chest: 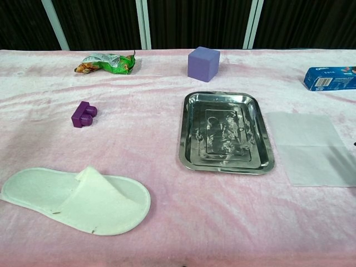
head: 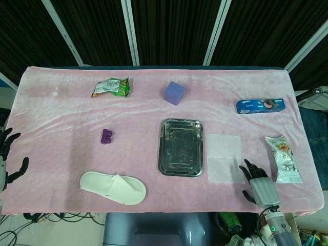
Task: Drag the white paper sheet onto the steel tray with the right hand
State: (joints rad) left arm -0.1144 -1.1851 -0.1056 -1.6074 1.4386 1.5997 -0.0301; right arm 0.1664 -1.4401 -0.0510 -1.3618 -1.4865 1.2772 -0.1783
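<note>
The work stood at its opening step — the reach. The white paper sheet (head: 223,158) lay flat on the pink-covered desk (head: 61,128), not yet on the steel tray (head: 180,147) but just beside its right edge, the 2 close to touching though whether they met could not be told.

The right hand (head: 258,184) sat at the near right edge of the desk, back turned up, its dark fingers (head: 248,169) spread apart and holding nothing. The tips pointed forward and leftward, reaching the sheet's near right corner; whether they pressed the paper or only hovered above it was not clear from the head view. In the chest view the hand itself did not show.

As a judgement, the next move called for the fingertips to settle flat on the sheet ahead of the hand, press lightly, then slide left toward the tray — lifting the paper's edge over the raised rim looked the awkward part.

The left hand (head: 10,154) was far off at the opposite desk edge, fingers apart, empty.
</note>
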